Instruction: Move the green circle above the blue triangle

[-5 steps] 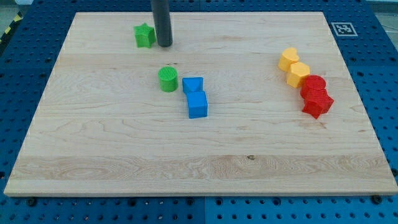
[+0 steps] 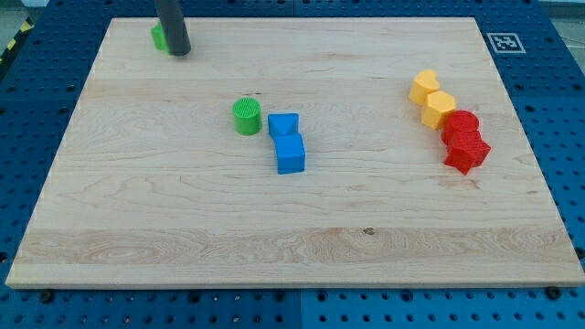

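Observation:
The green circle (image 2: 247, 117) stands on the wooden board just left of the blue triangle (image 2: 283, 125), close to it. A blue cube (image 2: 291, 153) touches the triangle from below. My tip (image 2: 179, 52) is at the board's top left, far up and left of the green circle. A second green block (image 2: 159, 37) sits just left of the rod, mostly hidden behind it, so its shape cannot be made out.
Two yellow blocks (image 2: 431, 99) and two red blocks (image 2: 464, 141) form a slanted row at the view's right. The wooden board (image 2: 292, 238) lies on a blue perforated table. A printed marker (image 2: 501, 42) sits off the top right corner.
My tip has moved left and up, and the second green block has been pushed left and up toward the board's top left corner. The other blocks have not moved.

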`<action>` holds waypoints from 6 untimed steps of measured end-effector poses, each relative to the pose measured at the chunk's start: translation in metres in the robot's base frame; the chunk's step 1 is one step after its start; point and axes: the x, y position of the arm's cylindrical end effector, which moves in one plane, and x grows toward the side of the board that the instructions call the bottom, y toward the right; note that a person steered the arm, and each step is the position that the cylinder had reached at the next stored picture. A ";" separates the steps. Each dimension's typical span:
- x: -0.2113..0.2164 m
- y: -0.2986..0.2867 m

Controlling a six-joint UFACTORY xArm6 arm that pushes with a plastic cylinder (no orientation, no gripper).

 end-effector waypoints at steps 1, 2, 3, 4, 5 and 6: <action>0.050 0.019; 0.108 0.037; 0.136 0.066; 0.156 0.102; 0.157 0.133; 0.118 0.156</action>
